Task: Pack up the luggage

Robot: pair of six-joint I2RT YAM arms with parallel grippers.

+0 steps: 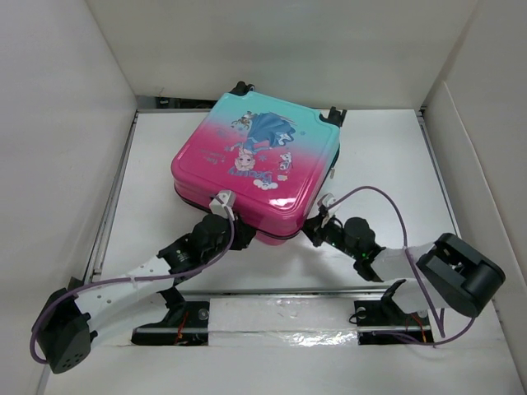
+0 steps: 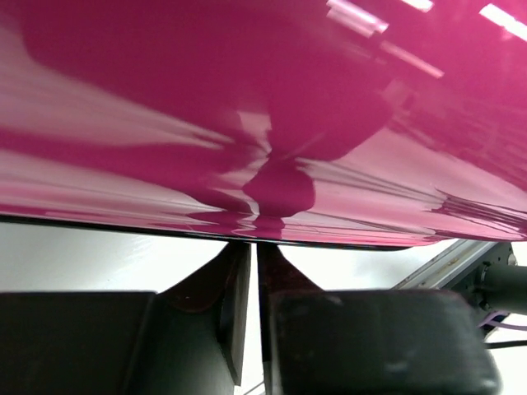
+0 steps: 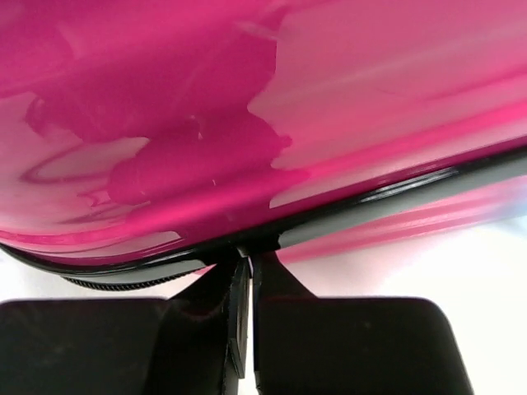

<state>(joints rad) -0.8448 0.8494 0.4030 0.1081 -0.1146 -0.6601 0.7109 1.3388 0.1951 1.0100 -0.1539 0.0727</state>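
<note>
The luggage [image 1: 255, 156] lies flat and closed on the white table, pink at the near side fading to teal, with the cartoon princess on its lid. My left gripper [image 1: 224, 207] is shut, its tips against the near pink edge; in the left wrist view the gripper [image 2: 255, 247] touches the shell's lower rim [image 2: 247, 99] with nothing seen between the fingers. My right gripper [image 1: 318, 220] is at the near right corner. In the right wrist view it [image 3: 249, 257] is shut at the black zipper band [image 3: 387, 193] of the pink shell [image 3: 247, 99].
White walls enclose the table [image 1: 387, 164] on the left, back and right. The suitcase's black wheels [image 1: 240, 86] point to the back wall. A metal rail [image 1: 272, 292] runs along the near edge between the arm bases.
</note>
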